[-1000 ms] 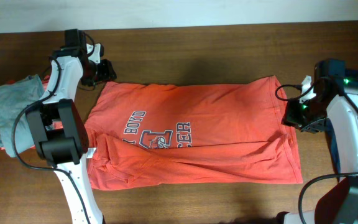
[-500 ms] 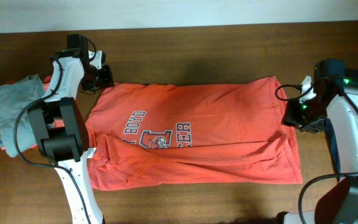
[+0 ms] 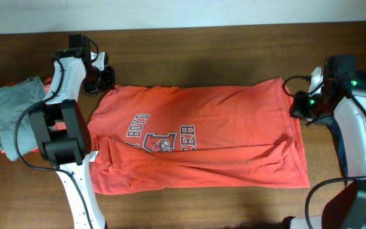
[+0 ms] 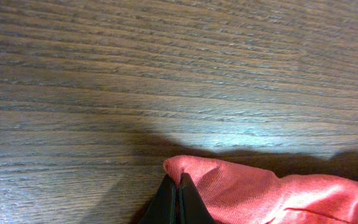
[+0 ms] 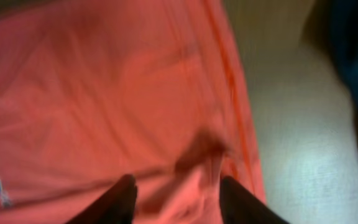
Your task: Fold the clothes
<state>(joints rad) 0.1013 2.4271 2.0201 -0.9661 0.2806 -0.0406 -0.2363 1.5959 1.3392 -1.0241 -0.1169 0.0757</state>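
left gripper (image 4: pixel 178 188): jaws together, pinching the far-left corner of the orange-red T-shirt (image 3: pixel 202 133). Bare table (image 3: pixel 202 51) wood lies beyond that edge. right gripper (image 5: pixel 176 183): jaws apart over the shirt's right hem; the view is blurred, can't tell if it touches. Shirt is spread mid-table, print up, creased along the near side. The left arm (image 3: pixel 62 130) overlaps its left edge, with a grey garment (image 3: pixel 8 108) heaped just past it.

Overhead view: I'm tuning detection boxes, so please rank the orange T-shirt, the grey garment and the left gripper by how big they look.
Largest: the orange T-shirt, by far.
Middle: the grey garment, clearly smaller.
Smallest: the left gripper, pinching the shirt's corner.
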